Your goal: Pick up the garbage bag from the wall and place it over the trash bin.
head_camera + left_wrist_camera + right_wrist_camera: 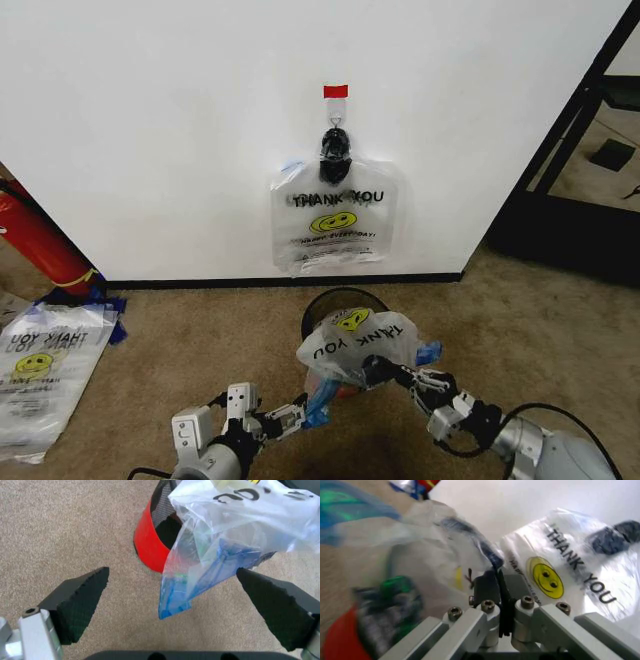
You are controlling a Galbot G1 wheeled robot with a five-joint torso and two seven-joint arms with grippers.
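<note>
The garbage bag [355, 345], see-through with "THANK YOU" print and a smiley, hangs bunched over the front of the trash bin [330, 298]. My right gripper [372, 368] is shut on its near side; in the right wrist view the right gripper [496, 581] pinches the garbage bag's [435, 543] film. My left gripper [300, 412] stands open just left of the bag's bluish lower edge. In the left wrist view the left gripper [172, 577] has that edge of the garbage bag [220, 562] hanging between its pads, untouched, beside the trash bin's [150, 540] red base. Behind stands the white wall [150, 130].
Another bag of the same print [335, 225] hangs on the wall from a black clip [335, 145] under red tape [335, 91]. More such bags [45, 370] lie on the carpet at left by a red cylinder [40, 240]. A black shelf frame [590, 150] stands at right.
</note>
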